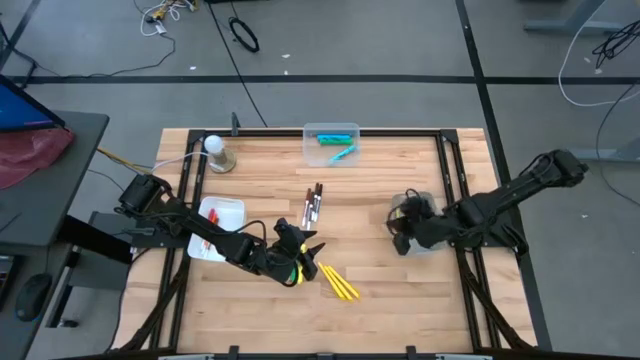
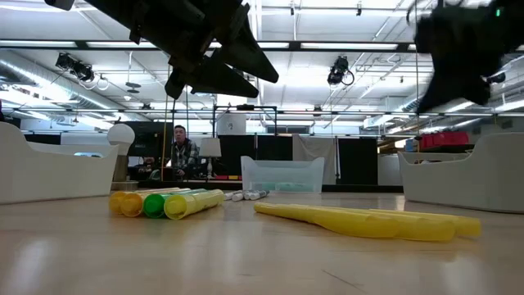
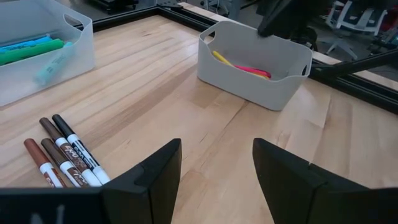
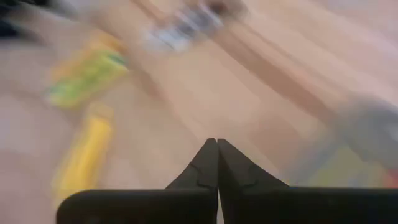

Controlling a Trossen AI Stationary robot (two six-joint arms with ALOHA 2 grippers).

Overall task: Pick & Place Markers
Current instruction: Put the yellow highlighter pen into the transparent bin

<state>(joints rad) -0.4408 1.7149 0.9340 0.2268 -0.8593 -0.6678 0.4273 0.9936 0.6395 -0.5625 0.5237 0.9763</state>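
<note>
Seen from above, left to right. A white plastic tray, behind the left gripper, already holds a few red-capped markers. The left gripper, fingers half open and empty, hovers over chunky yellow and green markers that lie loose on the pale, grained wooden table. Just to its right lie slim, smooth yellow markers; ahead of it, thin white markers with dark caps. Further ahead a clear plastic bin contains blue and green markers. The right gripper, fingers pressed together on nothing, hangs at a rounded white bin holding yellow and pink markers. Judged so, sorting is partly done; three loose groups remain.
</note>
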